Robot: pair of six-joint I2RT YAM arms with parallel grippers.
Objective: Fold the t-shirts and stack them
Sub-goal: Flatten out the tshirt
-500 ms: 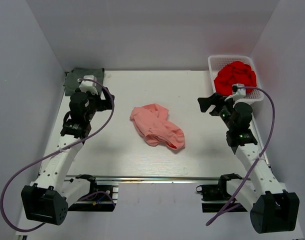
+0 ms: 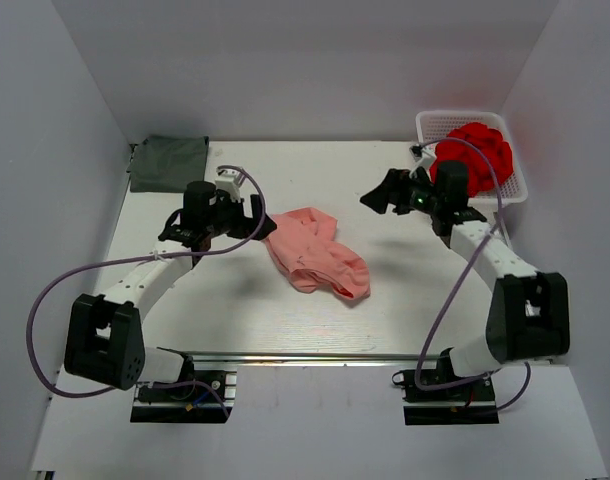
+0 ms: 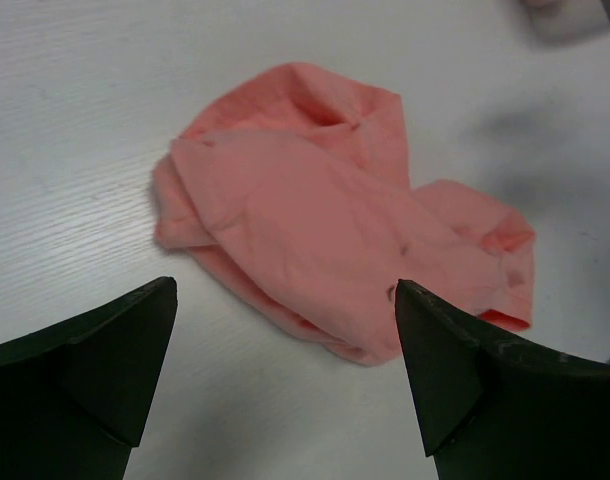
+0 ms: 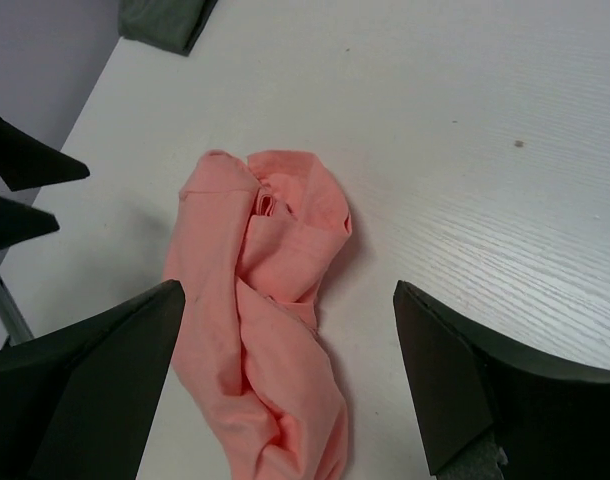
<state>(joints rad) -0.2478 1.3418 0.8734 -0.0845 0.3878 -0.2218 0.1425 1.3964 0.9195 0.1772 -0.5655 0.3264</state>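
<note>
- Plainly, the salmon-pink t-shirt [image 2: 315,252] lies crumpled near the middle of the table [image 2: 405,300]. Bare table surrounds it, with the widest stretches toward 3 and 9 o'clock.
- The left hand [image 2: 257,217] hovers just beside the shirt's 9 o'clock edge, its fingers spread wide with nothing between them.
- The right hand [image 2: 377,198] hangs off toward the shirt's 2 o'clock, apart from the cloth, with its fingers equally spread and empty.
- The pink shirt is bunched over itself, so its sleeves and collar cannot be told apart. A darker fold shows at its 5 o'clock end.
- The dark grey-green t-shirt [image 2: 168,162] lies flat in the table's 10 o'clock corner against the wall, well away from both hands.
- A white basket [image 2: 430,122] in the 1 o'clock corner holds bunched red cloth [image 2: 472,152]. The right arm and its cable cross in front of it and cover its near side.
</note>
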